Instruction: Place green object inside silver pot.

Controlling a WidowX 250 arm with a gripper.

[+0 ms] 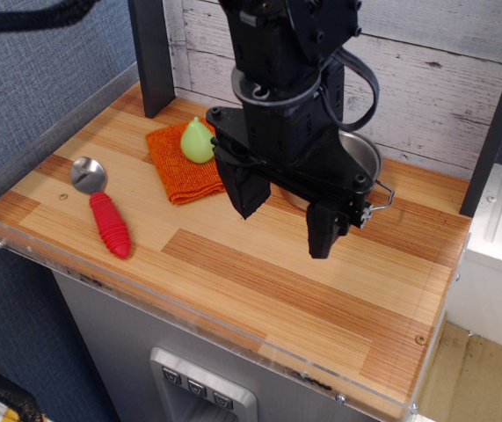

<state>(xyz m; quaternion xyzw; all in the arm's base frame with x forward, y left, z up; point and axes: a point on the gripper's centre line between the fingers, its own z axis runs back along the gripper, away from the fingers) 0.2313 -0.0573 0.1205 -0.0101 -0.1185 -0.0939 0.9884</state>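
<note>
The green object (197, 141) is a small light-green pear-shaped toy with a pointed top. It stands on an orange cloth (185, 163) at the back left of the wooden table. The silver pot (363, 158) sits at the back right, mostly hidden behind my arm; its rim and one wire loop handle (382, 197) show. My black gripper (286, 213) hangs open and empty above the middle of the table, between the cloth and the pot, with its two fingers spread wide.
A spoon with a red ribbed handle (110, 224) and a metal bowl (88, 173) lies at the front left. A dark post (152, 57) stands at the back left. A clear plastic lip (189, 303) runs along the table's front edge.
</note>
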